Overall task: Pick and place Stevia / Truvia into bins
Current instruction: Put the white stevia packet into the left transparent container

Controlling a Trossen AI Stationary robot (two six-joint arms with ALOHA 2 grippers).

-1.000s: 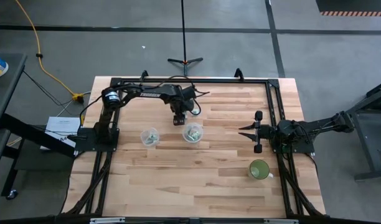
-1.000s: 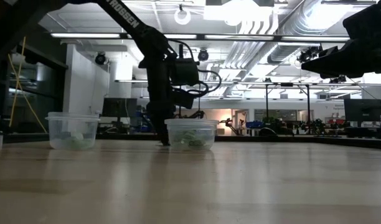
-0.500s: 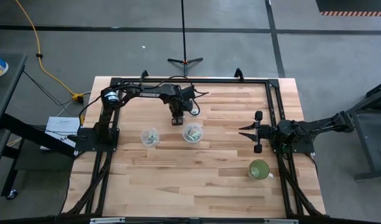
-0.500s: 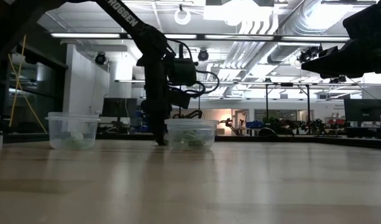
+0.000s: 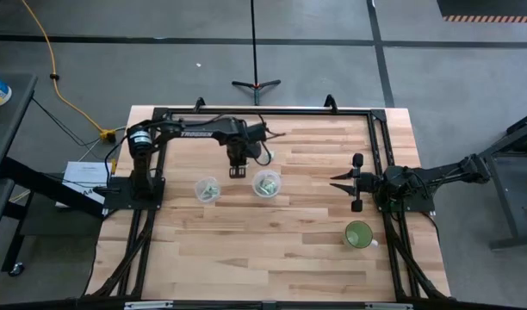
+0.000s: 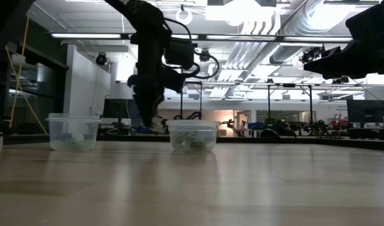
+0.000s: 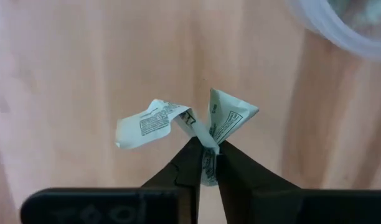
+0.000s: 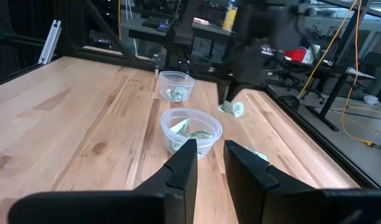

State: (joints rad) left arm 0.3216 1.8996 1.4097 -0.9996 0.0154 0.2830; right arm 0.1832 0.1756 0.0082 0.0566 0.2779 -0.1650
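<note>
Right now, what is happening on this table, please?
The left gripper is shut on a crumpled sachet and holds it above the wood, close to the clear cup nearer the table's middle. That cup and the other clear cup already contain sachets. One more sachet lies on the table beside the nearer cup. The right gripper waits at the right edge, near a green cup.

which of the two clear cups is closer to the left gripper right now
The clear cup nearer the table's middle; the left gripper, pinching a sachet, hangs beside it. The other clear cup sits farther off.
</note>
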